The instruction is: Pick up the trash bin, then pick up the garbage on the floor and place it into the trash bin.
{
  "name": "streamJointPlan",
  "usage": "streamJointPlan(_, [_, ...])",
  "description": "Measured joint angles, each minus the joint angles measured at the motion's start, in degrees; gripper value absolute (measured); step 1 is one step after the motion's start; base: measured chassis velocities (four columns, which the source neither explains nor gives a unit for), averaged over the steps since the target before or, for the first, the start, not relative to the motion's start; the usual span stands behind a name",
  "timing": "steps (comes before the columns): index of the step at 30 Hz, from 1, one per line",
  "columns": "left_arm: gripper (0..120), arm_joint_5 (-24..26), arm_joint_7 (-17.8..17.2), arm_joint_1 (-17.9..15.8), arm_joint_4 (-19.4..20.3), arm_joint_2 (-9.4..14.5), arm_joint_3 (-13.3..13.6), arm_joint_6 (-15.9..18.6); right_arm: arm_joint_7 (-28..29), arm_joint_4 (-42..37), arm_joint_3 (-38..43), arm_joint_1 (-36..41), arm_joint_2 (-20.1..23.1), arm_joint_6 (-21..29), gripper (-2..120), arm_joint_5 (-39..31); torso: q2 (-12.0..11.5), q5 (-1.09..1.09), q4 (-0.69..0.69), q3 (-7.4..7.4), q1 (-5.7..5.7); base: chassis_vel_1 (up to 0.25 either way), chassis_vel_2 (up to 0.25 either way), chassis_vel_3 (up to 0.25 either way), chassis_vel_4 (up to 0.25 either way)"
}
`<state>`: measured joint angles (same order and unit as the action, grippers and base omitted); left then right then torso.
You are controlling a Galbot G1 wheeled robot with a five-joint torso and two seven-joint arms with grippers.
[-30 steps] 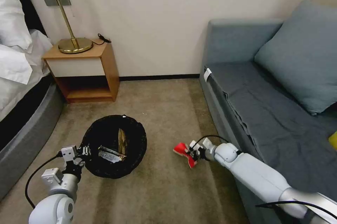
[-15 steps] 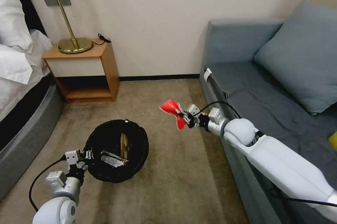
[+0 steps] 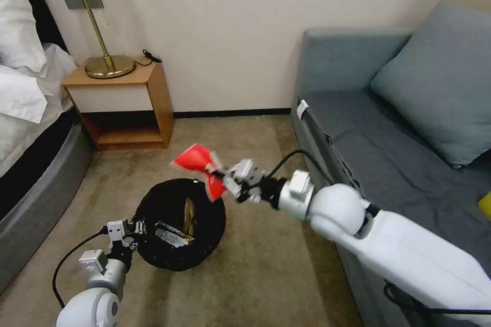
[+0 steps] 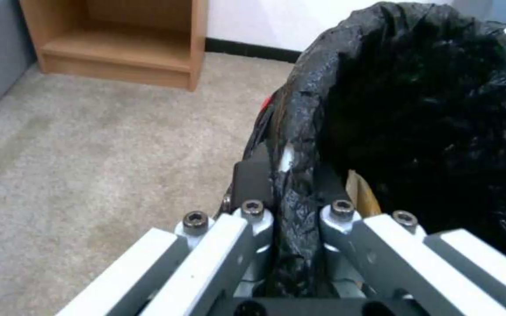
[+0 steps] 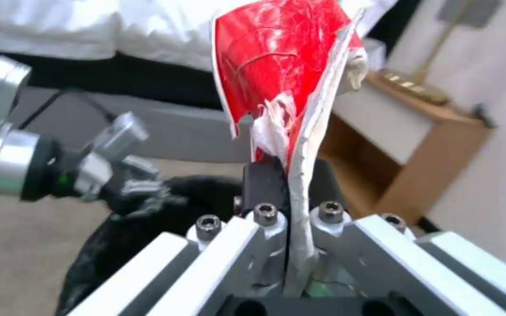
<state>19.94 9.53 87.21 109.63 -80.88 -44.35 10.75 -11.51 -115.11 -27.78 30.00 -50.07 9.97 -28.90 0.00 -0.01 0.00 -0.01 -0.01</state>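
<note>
We hold the trash bin (image 3: 180, 224) by its near-left rim with our left gripper (image 3: 134, 228), its fingers pressed together on the wire edge and the black liner (image 4: 417, 109) folded over it. The bin hangs low over the carpet (image 3: 245, 276), mouth tilted up, and some litter already lies inside: a brown-gold wrapper (image 3: 190, 213) and what looks like a flat silver wrapper (image 3: 174, 237).

Our right gripper (image 3: 225, 182) pinches the red packet (image 3: 197, 163) by one edge, jaws clamped tight on the foil, and carries it just above the far-right rim of the bin. Most of the packet sticks out past the fingers, toward the far left.

To do this step well, we judge that the packet should be brought fully over the bin's mouth before the jaws part, since it is light and flat and could flutter or catch on the rim. Keeping the left arm steady, with the opening level, would help, and releasing low over the liner gives it less room to drift.

The floor is short beige carpet, with no other litter that we can make out. A wooden nightstand (image 3: 123, 107) with a brass lamp (image 3: 102, 35) stands far left beside the bed (image 3: 25, 112); a grey-blue sofa (image 3: 399, 127) with a cushion (image 3: 440, 81) fills the right side.
</note>
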Motion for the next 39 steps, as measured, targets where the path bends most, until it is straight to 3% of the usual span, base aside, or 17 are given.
streamJointPlan(7, [4, 0.79, 0.56, 0.48, 0.63, -0.21, 0.05, 0.44, -0.37, 6.40, -7.28, -1.67, -4.46, -0.98, 0, 2.50, 0.00, 0.00, 0.01, 0.00, 0.00, 0.000, 0.000, 0.000, 0.000])
streamJointPlan(24, [4, 3.79, 1.25, 1.94, 2.77, -0.48, -0.23, 1.12, -0.97, 17.23, -12.41, -1.08, -10.34, -1.53, 0, 7.79, 0.00, 0.00, 0.01, 0.01, 0.00, 0.000, 0.000, 0.000, 0.000])
streamJointPlan(30, [4, 5.31, 1.13, 2.22, 3.19, -0.31, -0.22, 1.52, 0.00, 16.97, -12.00, -0.31, -9.95, -0.40, 22, 8.97, 0.00, 0.00, 0.00, 0.00, 0.00, 0.000, 0.000, 0.000, 0.000])
streamJointPlan(33, [4, 5.52, 1.10, 2.22, 3.19, -0.20, -0.18, 1.60, 0.10, 16.75, -11.62, 0.00, -9.72, -0.22, 27, 9.25, 0.00, 0.01, 0.00, 0.01, 0.00, 0.000, 0.000, 0.000, 0.000])
streamJointPlan(35, [4, 5.98, 1.01, 2.23, 3.19, -0.14, 0.00, 1.83, 0.10, 16.34, -10.73, 0.68, -9.26, -0.09, 40, 9.49, 0.00, 0.01, 0.00, 0.01, 0.00, 0.000, 0.000, 0.000, 0.000])
streamJointPlan(39, [4, 6.53, 0.73, 2.21, 2.95, -0.10, 0.23, 2.14, -0.18, 15.81, -9.46, 1.40, -8.88, -0.10, 54, 9.33, 0.00, 0.01, 0.00, 0.00, 0.00, 0.000, 0.000, 0.000, 0.000])
